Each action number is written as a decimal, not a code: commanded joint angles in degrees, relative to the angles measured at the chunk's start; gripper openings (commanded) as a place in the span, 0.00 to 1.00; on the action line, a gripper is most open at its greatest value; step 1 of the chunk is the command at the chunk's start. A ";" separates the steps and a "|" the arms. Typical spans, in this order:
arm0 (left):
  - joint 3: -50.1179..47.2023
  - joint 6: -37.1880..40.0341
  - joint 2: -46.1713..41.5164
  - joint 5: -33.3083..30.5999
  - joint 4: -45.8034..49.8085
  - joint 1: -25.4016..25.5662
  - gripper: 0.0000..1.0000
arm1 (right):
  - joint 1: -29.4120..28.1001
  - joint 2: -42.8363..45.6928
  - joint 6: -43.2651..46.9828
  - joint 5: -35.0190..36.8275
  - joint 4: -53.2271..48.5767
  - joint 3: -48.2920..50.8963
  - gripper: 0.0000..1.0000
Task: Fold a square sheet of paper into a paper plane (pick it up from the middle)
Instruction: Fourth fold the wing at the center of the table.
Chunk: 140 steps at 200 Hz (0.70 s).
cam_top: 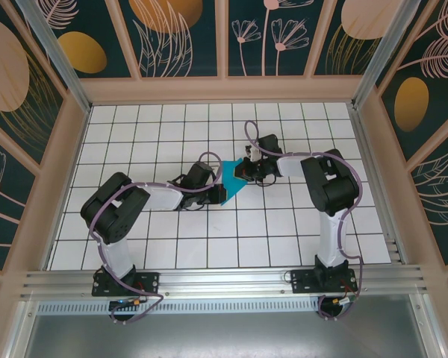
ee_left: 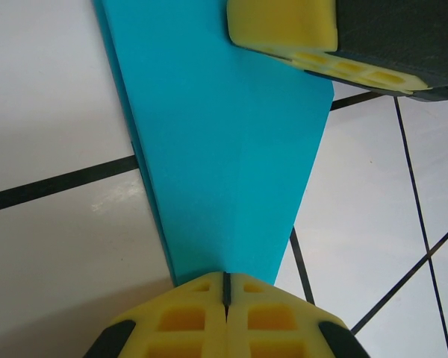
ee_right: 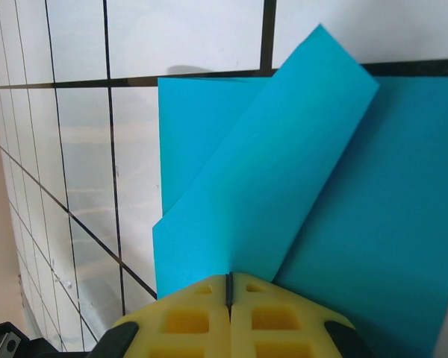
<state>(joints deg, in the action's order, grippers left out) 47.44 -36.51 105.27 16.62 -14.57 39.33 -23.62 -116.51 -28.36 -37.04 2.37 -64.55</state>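
Note:
The square sheet of paper (cam_top: 230, 186), teal-blue and folded into layers, lies on the white grid floor between my two grippers. In the left wrist view the paper (ee_left: 224, 134) tapers toward my left gripper (ee_left: 226, 282). Its yellow fingers are shut, with the tips at the narrow end; I cannot tell if they pinch it. My right gripper (ee_right: 228, 282) is shut on a flap (ee_right: 284, 149) that lifts off the flat part of the sheet (ee_right: 388, 209). From above, the left gripper (cam_top: 215, 179) is at the paper's left edge and the right gripper (cam_top: 246, 170) at its upper right. The paper plane is this sheet, still being folded.
The white tiled floor (cam_top: 172, 239) stretches all round the paper. Wooden frame walls (cam_top: 224, 89) close in the back and sides. A metal rail (cam_top: 224, 280) with both arm bases runs along the near edge. A yellow finger (ee_left: 284, 26) of the right gripper hangs over the paper's far corner.

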 commanded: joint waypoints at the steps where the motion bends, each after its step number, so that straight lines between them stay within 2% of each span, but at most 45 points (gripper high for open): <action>1: -2.42 -0.92 1.86 -1.24 3.80 0.20 0.00 | -0.25 4.35 1.44 1.85 0.48 1.05 0.06; 62: -2.90 -1.19 1.78 -1.60 3.11 0.17 0.00 | -4.35 9.62 -0.72 0.82 2.67 7.43 0.06; 140: -3.14 -1.63 1.60 -1.68 2.82 0.20 0.00 | -6.77 3.28 -0.93 -0.45 2.27 5.52 0.05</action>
<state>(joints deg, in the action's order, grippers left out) 46.37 -37.56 105.27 16.58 -16.71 39.33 -30.00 -110.28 -29.28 -36.16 4.36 -57.63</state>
